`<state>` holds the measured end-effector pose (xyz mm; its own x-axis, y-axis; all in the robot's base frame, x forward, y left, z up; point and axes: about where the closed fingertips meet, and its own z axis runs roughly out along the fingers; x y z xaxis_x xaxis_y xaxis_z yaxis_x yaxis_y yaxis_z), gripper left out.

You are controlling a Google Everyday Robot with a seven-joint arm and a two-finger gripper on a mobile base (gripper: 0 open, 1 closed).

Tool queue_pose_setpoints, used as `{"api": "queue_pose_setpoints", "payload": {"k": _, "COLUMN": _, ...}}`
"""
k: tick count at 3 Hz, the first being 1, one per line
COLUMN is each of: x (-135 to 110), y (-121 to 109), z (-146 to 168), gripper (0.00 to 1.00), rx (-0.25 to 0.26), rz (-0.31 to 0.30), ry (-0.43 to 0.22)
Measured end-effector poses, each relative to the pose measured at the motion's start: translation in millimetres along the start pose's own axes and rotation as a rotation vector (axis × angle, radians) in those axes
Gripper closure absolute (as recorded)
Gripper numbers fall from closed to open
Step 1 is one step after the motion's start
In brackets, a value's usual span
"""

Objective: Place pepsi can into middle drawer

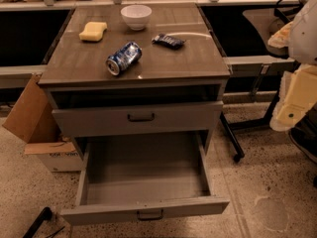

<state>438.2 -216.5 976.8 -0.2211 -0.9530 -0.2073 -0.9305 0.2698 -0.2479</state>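
Lying sideways on cabinet top (173,58), pepsi can (124,58), middle drawer (190,207) open, pincer (295,97) seemingly far right, grip unclear.

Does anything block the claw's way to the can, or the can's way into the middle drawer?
Nothing visible. The claw hangs right of the cabinet; the can lies near the top's front edge, and the middle drawer stands open and empty below.

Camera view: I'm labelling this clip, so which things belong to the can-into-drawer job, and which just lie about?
Job: pepsi can, lying on the cabinet top; middle drawer, pulled open; gripper, at the right edge, away from the can.
Lying about: white bowl; yellow sponge; snack packet; upper drawer; cardboard box.
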Motion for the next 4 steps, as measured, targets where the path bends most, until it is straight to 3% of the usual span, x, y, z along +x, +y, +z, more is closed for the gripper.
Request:
{"api": "queue_pose_setpoints", "payload": {"k": 1, "x": 0, "y": 0, "z": 0, "gripper": 0.0, "rx": 0.0, "rz": 0.0, "ry": 0.0}}
{"api": "queue_pose_setpoints", "payload": {"k": 2, "x": -28, "y": -23, "z": 5, "gripper": 0.0, "rx": 0.027, "rz": -0.08, "ry": -0.058}}
{"api": "queue_pose_setpoints", "payload": {"k": 3, "x": -76, "y": -58, "z": 17, "gripper": 0.0, "rx": 0.053, "rz": -0.222, "ry": -0.142}}
{"api": "queue_pose_setpoints", "payload": {"k": 4, "x": -146, "y": -88, "z": 35, "gripper": 0.0, "rx": 0.044, "rz": -0.386, "ry": -0.249}}
